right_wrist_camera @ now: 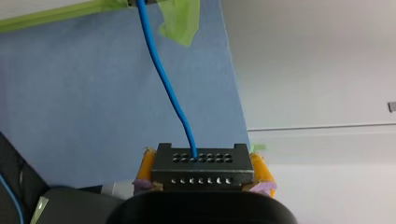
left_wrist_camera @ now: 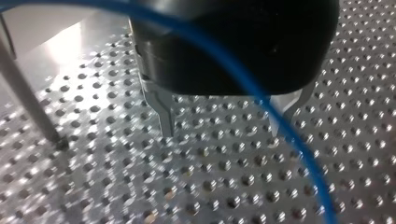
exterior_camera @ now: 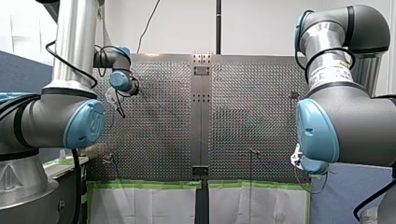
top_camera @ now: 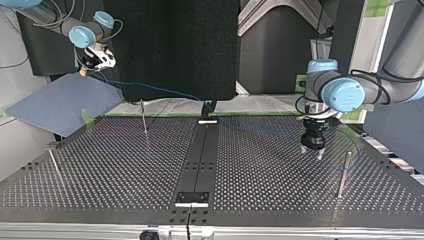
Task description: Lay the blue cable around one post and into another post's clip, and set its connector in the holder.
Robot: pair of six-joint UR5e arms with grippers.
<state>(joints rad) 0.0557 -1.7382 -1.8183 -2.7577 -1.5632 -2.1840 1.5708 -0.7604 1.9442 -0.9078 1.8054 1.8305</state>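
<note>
**Cable routing under way:** The right gripper (right_wrist_camera: 204, 173) holds the black connector (right_wrist_camera: 201, 161) aloft, its yellow pads (right_wrist_camera: 147, 168) clamped on the connector's two sides. It hangs beyond the edge of the perforated worktop (top_camera: 260, 172), above a blue sheet (top_camera: 60, 102) at the top view's left. From the connector the blue cable (top_camera: 165, 91) slants down to the middle of the worktop, then shows only faintly across the half at the top view's right.

There the left gripper (left_wrist_camera: 223, 133) hovers low over the holes, its metal jaws apart and holding nothing. A curve of the cable sweeps across its wrist view, close to one finger, though whether it runs between the jaws cannot be told. A thin post (top_camera: 343, 172) stands near this gripper and another post (top_camera: 143, 116) stands in the other half. Which one carries the clip is too small to see.

The step in hand looks to be taking up the slack by the nearer post. Done well, the left jaws would close lightly on the cable, low and close to the post, so the line can be led round it without kinking. The right arm would need to feed slack as the loop draws in. Otherwise the pull could twist the connector in its pads or bend the thin post. The holder cannot be picked out with confidence.
</note>
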